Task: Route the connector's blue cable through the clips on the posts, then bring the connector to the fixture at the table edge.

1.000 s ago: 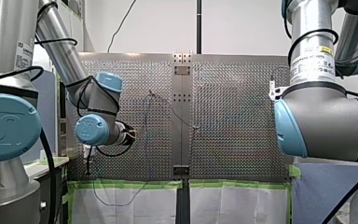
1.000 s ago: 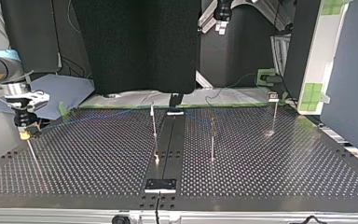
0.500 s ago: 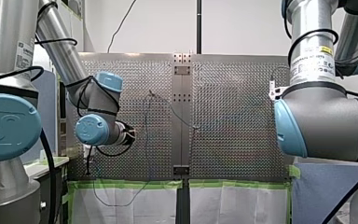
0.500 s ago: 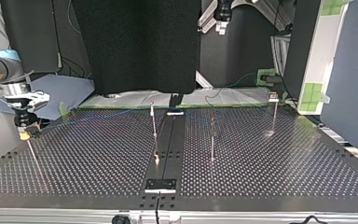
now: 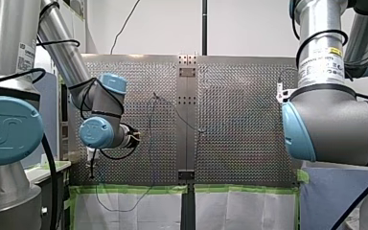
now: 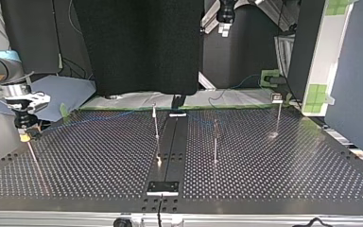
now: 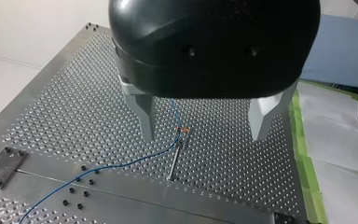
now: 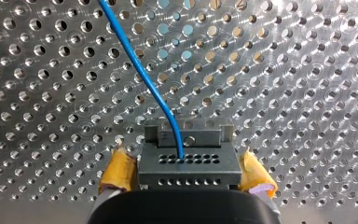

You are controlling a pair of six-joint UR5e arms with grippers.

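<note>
My right pincer (image 8: 187, 175) is clenched on the connector (image 8: 189, 161): its yellow pads (image 8: 119, 170) press against the grey block's two sides. The block sits low over the perforated counter (image 8: 284, 70); whether it touches the metal I cannot tell. The blue cable (image 8: 144, 79) leaves a hole in the connector's upper row and curves away ahead of the pincer across the counter. In the top view this pincer is at the view's left, near the counter's side edge. It is well apart from the three thin posts (image 6: 156, 124) that stand upright nearer the middle and the right

My left pincer (image 7: 204, 135) is released, its metal fingers (image 7: 144, 116) spread wide and holding nothing. It hangs above the counter. In the gap between the fingers, further down, stands a post (image 7: 174, 161) with an orange-marked clip (image 7: 182, 129) at its top. The cable meets that clip, runs on through the air above the counter and crosses over the smooth central strip (image 7: 135, 193). Neither finger touches post, clip or cable

Green tape (image 7: 303, 154) lines the counter's edge beside the left pincer, with a white sheet (image 7: 340, 140) just beyond it. In the top view a small metal plate (image 6: 163, 187) sits at the strip's near end, by the counter's edge, well apart from both pincers
</note>
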